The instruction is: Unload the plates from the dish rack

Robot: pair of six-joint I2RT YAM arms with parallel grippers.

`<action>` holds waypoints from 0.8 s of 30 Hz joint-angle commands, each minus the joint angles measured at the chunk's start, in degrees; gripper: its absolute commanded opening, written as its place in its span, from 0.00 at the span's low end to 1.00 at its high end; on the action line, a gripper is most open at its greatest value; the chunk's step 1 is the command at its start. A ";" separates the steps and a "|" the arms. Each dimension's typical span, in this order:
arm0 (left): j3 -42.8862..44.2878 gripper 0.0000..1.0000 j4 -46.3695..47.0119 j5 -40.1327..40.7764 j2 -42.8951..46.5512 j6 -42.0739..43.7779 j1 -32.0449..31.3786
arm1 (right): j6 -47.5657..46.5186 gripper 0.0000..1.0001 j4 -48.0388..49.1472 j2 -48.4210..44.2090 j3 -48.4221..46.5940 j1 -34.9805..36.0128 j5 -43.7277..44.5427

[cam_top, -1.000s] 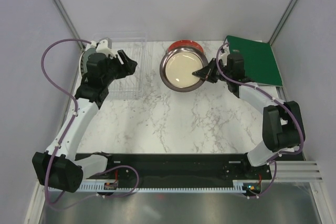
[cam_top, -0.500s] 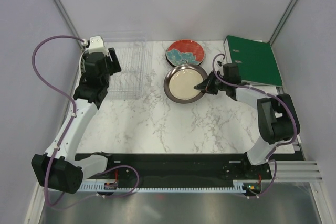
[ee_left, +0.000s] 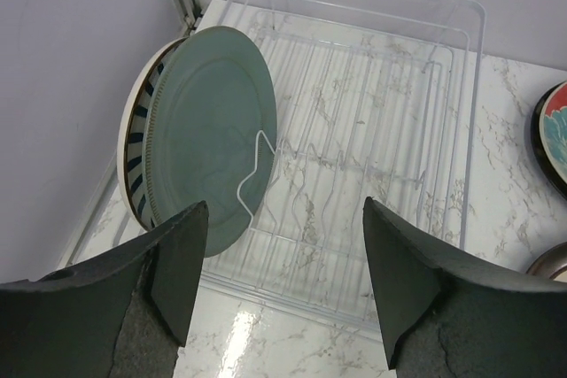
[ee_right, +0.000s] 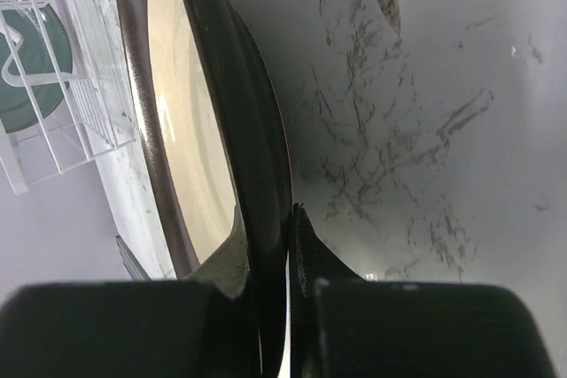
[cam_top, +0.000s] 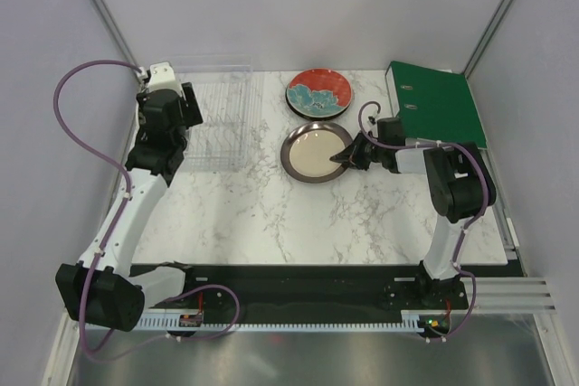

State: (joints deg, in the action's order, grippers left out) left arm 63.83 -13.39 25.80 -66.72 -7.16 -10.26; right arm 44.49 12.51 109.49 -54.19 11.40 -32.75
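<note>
since a second ago the cream plate [cam_top: 312,153] has come down and toward the near edge, off the red plate [cam_top: 318,92], which now shows whole; the right arm has folded in closer to its base, and the left hand [cam_top: 176,101] has swung back to the far-left corner.

the marble table [cam_top: 271,214] carries everything. the dish rack [cam_top: 222,119], clear plastic with white wire slots, sits at about 10 o'clock on the table in the top view. the green ring binder [cam_top: 439,101] lies flat at about 2 o'clock, well apart from the rack.

two plates stand on edge at the rack's 9 o'clock end in the left wrist view: the teal-green plate [ee_left: 213,139] leaning in a wire slot, and the striped plate [ee_left: 135,143] just behind it, nearly touching. the other slots of the rack [ee_left: 381,157] hold nothing.

the red plate with teal flowers lies flat at 12 o'clock on the table. the cream plate with its dark rim is just at its 6 o'clock, the two rims close together. it sits low at the table; whether it rests on it cannot be told.

the right hand [cam_top: 346,156] is clamped on the cream plate's rim at its 3 o'clock edge; in the right wrist view the hand [ee_right: 266,236] pinches the rim from both faces. the left hand [ee_left: 283,210] hovers above the rack's left part, fingers wide apart, gripping nothing.
</note>
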 commanded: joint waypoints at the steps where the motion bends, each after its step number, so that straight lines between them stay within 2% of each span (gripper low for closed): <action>1: 0.33 0.77 0.73 2.23 0.71 3.29 0.68 | 0.86 0.00 4.29 1.16 -3.46 -0.24 -1.35; 3: 0.15 0.78 0.73 2.23 0.89 3.64 0.86 | -0.36 0.01 1.65 1.51 -3.99 -0.32 -0.03; 4: 0.06 0.78 0.73 2.23 0.98 3.73 0.94 | -0.89 0.07 -1.58 2.04 -4.95 -0.32 0.40; 5: -0.02 0.78 0.64 2.23 1.15 3.73 1.03 | -1.59 0.09 -3.18 2.21 -5.39 -0.32 1.19; 7: -0.20 0.78 0.64 2.59 1.15 3.64 1.12 | -2.56 0.08 -5.64 1.69 -5.31 -0.24 3.21; 8: -0.20 0.78 0.56 2.67 1.15 3.73 1.12 | -2.74 0.24 -6.79 1.43 -5.22 -0.32 3.83; 9: -0.20 0.78 0.47 3.02 1.24 3.82 1.12 | -2.92 0.32 -8.11 0.90 -5.31 -0.41 4.62; 10: -0.20 0.78 0.47 3.11 1.24 3.91 1.12 | -3.61 0.36 -9.77 0.64 -5.31 -0.41 4.89; 12: -0.11 0.79 0.55 3.55 1.41 4.34 1.21 | -3.80 0.38 -11.10 -0.41 -4.70 -0.41 6.81; 13: -0.03 0.79 0.47 3.55 1.42 4.43 1.30 | -4.14 0.43 -12.32 -0.68 -4.61 -0.50 7.52; 15: 0.06 0.79 0.47 3.47 1.68 4.52 1.38 | -4.50 0.38 -13.82 -0.34 -4.69 -0.76 7.62; 17: 0.06 0.80 0.29 3.20 2.03 4.44 1.47 | -5.29 0.46 -15.15 0.37 -4.96 -0.76 7.27; 19: -0.02 0.80 0.20 2.94 2.29 4.35 1.47 | -5.47 0.60 -15.32 0.55 -4.78 -0.68 7.00; 21: 0.06 0.80 -0.06 3.03 2.21 4.43 1.47 | -5.38 0.61 -15.50 0.02 -4.17 -0.68 7.35; 24: 0.33 0.80 0.03 4.60 2.29 4.87 1.56 | -5.73 0.70 -16.55 -1.38 -3.29 -0.76 9.37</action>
State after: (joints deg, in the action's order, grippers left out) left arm 63.70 -13.65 27.53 -65.69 -4.89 -9.06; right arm 41.76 2.17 109.51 -59.29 11.09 -29.78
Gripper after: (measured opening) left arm 0.795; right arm 0.644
